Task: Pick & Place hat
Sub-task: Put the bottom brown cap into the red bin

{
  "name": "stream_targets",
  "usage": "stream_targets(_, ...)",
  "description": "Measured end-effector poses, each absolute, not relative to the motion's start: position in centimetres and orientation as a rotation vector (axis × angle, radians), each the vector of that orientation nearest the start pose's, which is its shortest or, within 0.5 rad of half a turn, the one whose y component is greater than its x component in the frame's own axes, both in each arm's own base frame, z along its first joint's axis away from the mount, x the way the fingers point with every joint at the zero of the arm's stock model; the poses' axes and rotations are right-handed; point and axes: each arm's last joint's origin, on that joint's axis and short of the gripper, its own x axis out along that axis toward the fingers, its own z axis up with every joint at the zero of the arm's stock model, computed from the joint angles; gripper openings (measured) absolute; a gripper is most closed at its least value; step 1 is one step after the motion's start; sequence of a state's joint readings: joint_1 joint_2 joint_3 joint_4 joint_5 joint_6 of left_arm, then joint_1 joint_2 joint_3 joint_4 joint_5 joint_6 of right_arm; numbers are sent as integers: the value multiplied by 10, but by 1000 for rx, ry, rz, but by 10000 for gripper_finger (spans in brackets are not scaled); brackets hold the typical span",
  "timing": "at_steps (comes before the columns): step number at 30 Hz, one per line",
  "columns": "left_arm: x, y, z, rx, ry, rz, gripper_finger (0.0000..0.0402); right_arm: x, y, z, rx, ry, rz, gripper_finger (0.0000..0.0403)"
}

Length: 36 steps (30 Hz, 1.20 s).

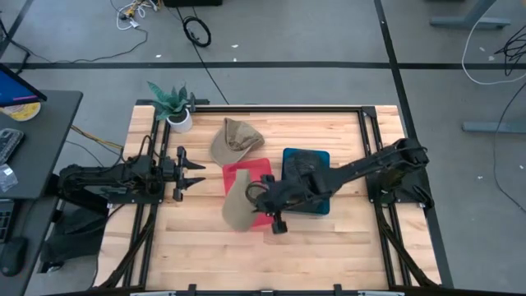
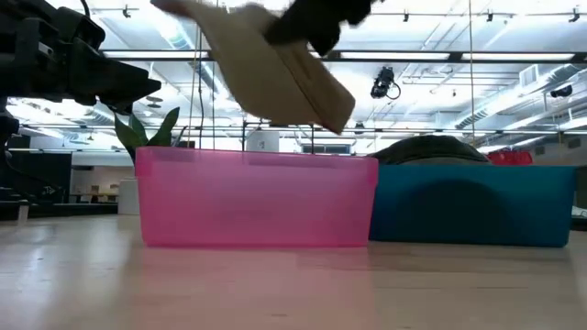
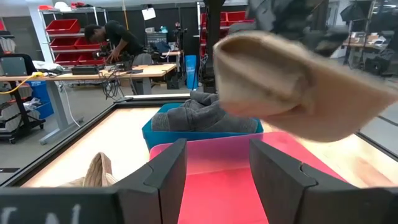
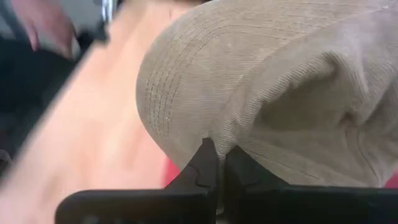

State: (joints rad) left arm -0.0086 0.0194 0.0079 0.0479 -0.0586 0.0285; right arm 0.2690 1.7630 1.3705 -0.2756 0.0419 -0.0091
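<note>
While the right arm reaches across the middle, scene reads as follows:
Worktop [image 1: 345, 247]: wood slab in a black frame, both arms over it.
Right arm: stretched from the right edge toward centre, above the bins.
Left arm: parked at the left edge, pointing toward centre.
Blue bin [image 1: 320, 156]: right of centre, touching the pink bin; dark grey fabric [image 3: 205, 115] piled inside.
Pink bin [image 1: 238, 171]: centre of worktop, partly covered by the held hat in the high view.
Held hat [image 1: 238, 201]: tan cap, in the air above the pink bin, tilted, brim toward the front.
Second hat [image 1: 234, 140]: tan cap flat on the worktop, just behind the pink bin.
Plant [image 1: 173, 103]: small white pot, back-left corner.
Right hand [image 4: 216, 163]: clenched on the held hat's edge.
Left hand [image 1: 197, 174]: released, fingers apart, holding nothing, facing the pink bin.
</note>
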Motion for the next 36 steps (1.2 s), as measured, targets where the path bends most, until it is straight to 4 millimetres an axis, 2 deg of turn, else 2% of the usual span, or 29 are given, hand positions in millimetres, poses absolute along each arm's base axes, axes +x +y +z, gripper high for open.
stream_targets(5,98,1,169,28,-36,50,177,380,73,255,-222,784,242,2)
stream_targets(9,98,1,169,28,-36,50,177,379,58,254,-251,830,254,2)
stream_targets(14,98,1,169,28,-36,51,177,380,53,261,-300,846,310,2)
stream_targets(18,98,1,169,28,-36,50,177,385,49,277,-312,854,296,2)
stream_targets(24,98,1,170,27,-40,51,177,386,48,290,-404,978,326,2)
stream_targets(26,98,1,169,27,-34,50,177,391,48,294,-447,969,332,2)
stream_targets(31,99,1,169,27,-30,48,177,405,49,293,-483,961,361,2)
stream_targets(36,99,1,168,28,-22,50,177,416,51,271,-491,1030,443,2)
